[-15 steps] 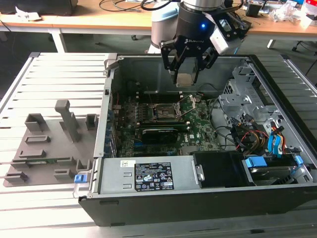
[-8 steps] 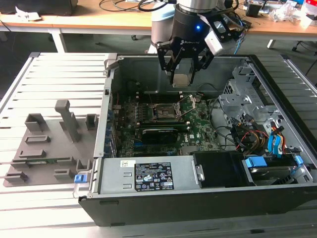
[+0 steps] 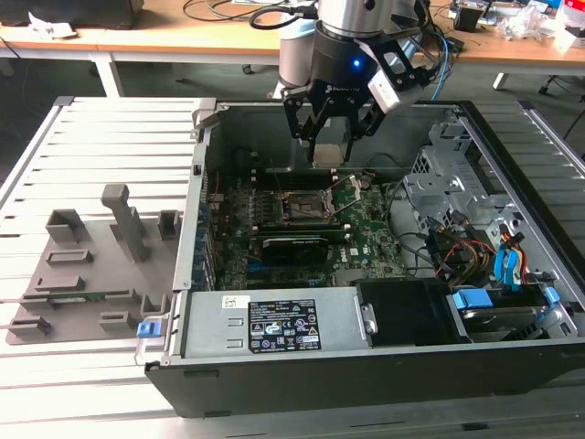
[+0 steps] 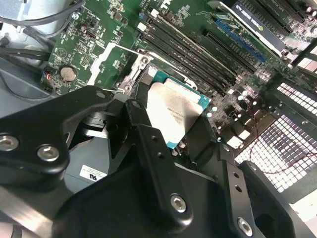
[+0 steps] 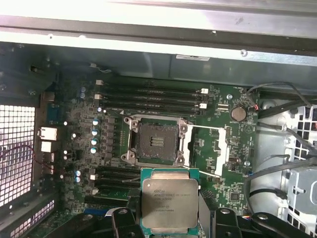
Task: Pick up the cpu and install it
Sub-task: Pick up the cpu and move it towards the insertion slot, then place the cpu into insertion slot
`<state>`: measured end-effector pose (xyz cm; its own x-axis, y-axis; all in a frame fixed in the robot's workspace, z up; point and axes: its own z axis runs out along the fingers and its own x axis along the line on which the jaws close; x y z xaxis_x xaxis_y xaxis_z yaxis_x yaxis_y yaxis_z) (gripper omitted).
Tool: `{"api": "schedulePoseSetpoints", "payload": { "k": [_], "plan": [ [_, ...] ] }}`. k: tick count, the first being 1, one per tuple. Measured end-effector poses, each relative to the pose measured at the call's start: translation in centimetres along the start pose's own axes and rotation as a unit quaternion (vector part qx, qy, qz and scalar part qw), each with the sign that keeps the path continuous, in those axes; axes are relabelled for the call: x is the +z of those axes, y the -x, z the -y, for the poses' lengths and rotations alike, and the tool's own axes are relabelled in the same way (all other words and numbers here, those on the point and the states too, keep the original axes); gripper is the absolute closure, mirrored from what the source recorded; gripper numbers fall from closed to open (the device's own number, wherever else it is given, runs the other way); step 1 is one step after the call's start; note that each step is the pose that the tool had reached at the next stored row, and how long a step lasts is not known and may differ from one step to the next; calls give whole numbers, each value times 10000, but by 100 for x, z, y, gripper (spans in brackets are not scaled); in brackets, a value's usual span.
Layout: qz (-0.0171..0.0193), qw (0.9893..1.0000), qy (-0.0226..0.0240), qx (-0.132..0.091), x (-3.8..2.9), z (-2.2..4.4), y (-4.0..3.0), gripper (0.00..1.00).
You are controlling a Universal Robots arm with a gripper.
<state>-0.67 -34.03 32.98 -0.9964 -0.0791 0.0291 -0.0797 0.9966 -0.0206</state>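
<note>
Above the open black metal computer case (image 3: 384,380), in the exterior view, the black two-fingered gripper (image 3: 330,137) hung over the green motherboard (image 3: 366,229). Its fingers were closed on the cpu (image 3: 329,148), a small flat square chip with a silvery-grey top plate. Below the gripper, slightly to one side, lay the black square socket frame (image 3: 306,207), uncovered, with the cpu clear of it. Well away from the gripper, toward the exterior view's left and outside the case, a grey plastic fixture plate with blocks and posts (image 3: 91,265) rested on the slatted metal table (image 3: 110,119).

In the second wrist view, the cpu (image 4: 173,109) sat clamped in the gripper (image 4: 172,128) between its black fingers (image 4: 141,124). The top plate faced the camera, and a thin teal rim showed along the chip's edges. Beyond the fingertips ran the long black memory slots (image 4: 198,44). A round silver coin cell (image 4: 68,74) lay on the board off to one side of the gripper.

In the first wrist view, the cpu (image 5: 170,203) was held between the two fingers (image 5: 124,220), one against each side edge. Just ahead of the fingertips the socket frame (image 5: 154,141) showed its bare contact field, apart from the chip. Its metal load plate (image 5: 224,148) was swung open beside it. Farther ahead of the gripper lay the memory slots (image 5: 148,94), and the coin cell (image 5: 238,113) sat beyond the load plate.
</note>
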Motion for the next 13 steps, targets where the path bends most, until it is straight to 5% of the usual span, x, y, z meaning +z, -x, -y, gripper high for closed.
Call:
{"api": "schedulePoseSetpoints", "payload": {
  "k": [13],
  "plan": [
    [1, 10000, 1, 0, 5, 0, 0, 45]
  ]
}}
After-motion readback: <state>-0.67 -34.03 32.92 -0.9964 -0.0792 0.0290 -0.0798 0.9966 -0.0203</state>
